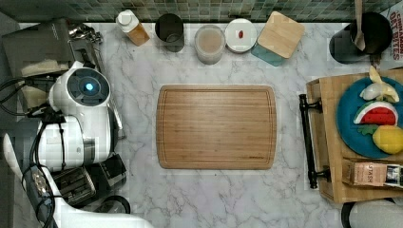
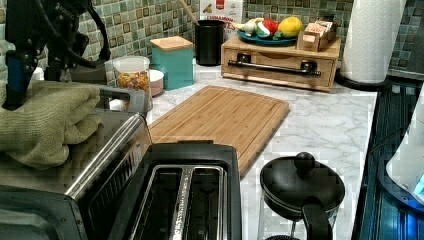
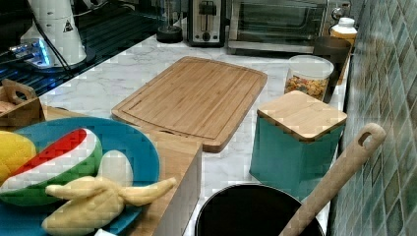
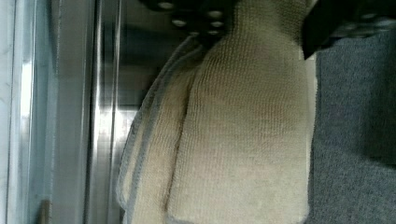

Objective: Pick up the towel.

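Gripper (image 4: pixel 266 23) clamps a raised fold of the towel (image 4: pixel 233 140), which in the wrist view fills the gap between the two dark fingers (image 4: pixel 191 14) and touches both. That close view gives the cloth's knitted, pale cream weave and its layered edges, with the steel front of the oven (image 4: pixel 70 116) beside it and a grey surface on the other side. The left view sets the scene: the towel (image 2: pixel 45 120) lies rumpled on top of the oven (image 2: pixel 100 165) at the left view's left edge, with one dark finger (image 2: pixel 12 80) coming down onto it from the cabled arm above. Just beside the oven stands a black toaster (image 2: pixel 185 190), slots up, and past it the cutting board (image 2: pixel 220 117) lies bare on the marble counter (image 2: pixel 325 120). From the top view the white arm (image 1: pixel 83 114) covers most of the oven at the top view's left, and pale strips of towel (image 1: pixel 34 97) show at its side. The right view looks back from the far end of the counter over a plate of toy fruit (image 3: pixel 123 142), to the board (image 3: pixel 192 98), the toaster (image 3: pixel 206 19) and the oven's glass door (image 3: pixel 278 22).
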Available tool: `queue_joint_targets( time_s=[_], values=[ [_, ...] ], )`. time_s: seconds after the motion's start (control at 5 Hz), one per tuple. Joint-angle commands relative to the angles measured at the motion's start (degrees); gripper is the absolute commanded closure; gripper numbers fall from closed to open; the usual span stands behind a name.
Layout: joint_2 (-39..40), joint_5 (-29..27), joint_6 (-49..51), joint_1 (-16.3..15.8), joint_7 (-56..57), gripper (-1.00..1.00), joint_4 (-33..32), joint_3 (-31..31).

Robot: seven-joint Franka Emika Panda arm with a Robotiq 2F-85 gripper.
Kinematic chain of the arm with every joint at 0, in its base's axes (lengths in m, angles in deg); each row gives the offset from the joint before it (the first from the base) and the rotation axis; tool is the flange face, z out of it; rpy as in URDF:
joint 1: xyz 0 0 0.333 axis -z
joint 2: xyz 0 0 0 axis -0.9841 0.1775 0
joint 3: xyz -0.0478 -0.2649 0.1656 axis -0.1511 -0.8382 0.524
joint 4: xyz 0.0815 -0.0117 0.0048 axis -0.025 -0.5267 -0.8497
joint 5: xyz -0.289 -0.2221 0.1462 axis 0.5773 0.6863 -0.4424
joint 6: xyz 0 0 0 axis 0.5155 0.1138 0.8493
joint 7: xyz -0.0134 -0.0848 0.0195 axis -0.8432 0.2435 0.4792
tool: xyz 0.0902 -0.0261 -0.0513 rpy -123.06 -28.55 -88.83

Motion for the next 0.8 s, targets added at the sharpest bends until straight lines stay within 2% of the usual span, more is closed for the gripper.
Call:
queue_joint_targets(
  time_s=[0.2, 0.4, 0.6, 0.8],
  values=[
    [4.24, 5.89, 6.65, -2.61, -5.15, 1.00, 10.79, -0.15],
    [1.10, 4.67, 7.08, -0.70, -4.18, 1.00, 9.10, -0.70],
    [-4.94, 1.85, 6.11, 2.82, -1.98, 1.00, 5.07, -2.05],
    [-12.76, -3.12, 3.04, 7.52, 1.73, 1.00, -1.83, -4.20]
  ],
)
